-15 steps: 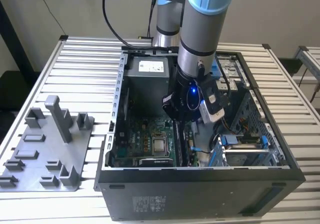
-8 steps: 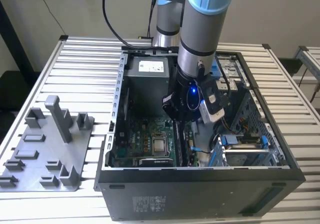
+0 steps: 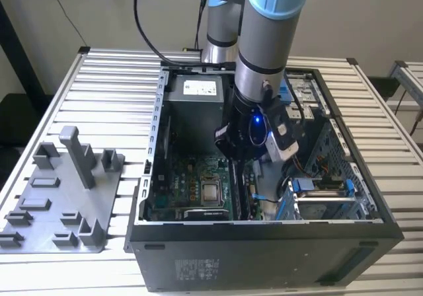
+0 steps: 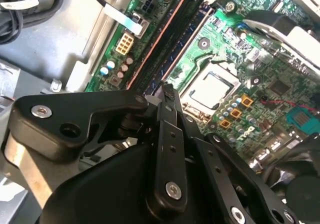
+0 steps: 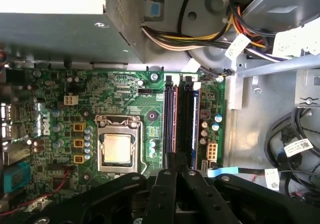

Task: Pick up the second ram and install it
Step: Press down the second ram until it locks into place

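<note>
The open computer case fills the middle of the exterior view, with the arm reaching into it and the grey tray at lower left holding no strip. Over the green board, the gripper has its fingers drawn together near the slots. Upper centre of the first wrist view, the second ram looks seated, so little seems left.

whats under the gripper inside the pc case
Under the gripper lie the motherboard's memory slots, beside the CPU socket. The gripper body covers the slots' near ends, so anything there is hidden.
</note>
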Tool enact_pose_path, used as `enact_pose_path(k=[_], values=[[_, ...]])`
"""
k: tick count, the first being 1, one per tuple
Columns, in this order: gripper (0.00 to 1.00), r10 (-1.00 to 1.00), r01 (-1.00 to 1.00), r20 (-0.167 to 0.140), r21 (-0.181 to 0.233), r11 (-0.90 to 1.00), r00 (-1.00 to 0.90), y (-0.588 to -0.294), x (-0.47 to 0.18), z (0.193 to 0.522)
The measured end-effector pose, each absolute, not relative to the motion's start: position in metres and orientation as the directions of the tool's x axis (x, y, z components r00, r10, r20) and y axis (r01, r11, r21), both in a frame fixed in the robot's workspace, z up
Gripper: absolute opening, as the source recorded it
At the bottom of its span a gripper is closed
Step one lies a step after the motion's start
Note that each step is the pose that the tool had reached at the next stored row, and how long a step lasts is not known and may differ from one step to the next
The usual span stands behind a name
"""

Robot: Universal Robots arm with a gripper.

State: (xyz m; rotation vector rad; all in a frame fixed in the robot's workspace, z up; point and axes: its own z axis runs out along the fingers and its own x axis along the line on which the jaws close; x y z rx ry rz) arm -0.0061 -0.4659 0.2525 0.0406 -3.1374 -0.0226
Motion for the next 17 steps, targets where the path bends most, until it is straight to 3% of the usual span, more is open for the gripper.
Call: enact_pose_path(k=[17], values=[[0.11,-0.320,-0.319,0.000,0.014,0.947,-0.948,-0.4659,-0.0060,0.2525]])
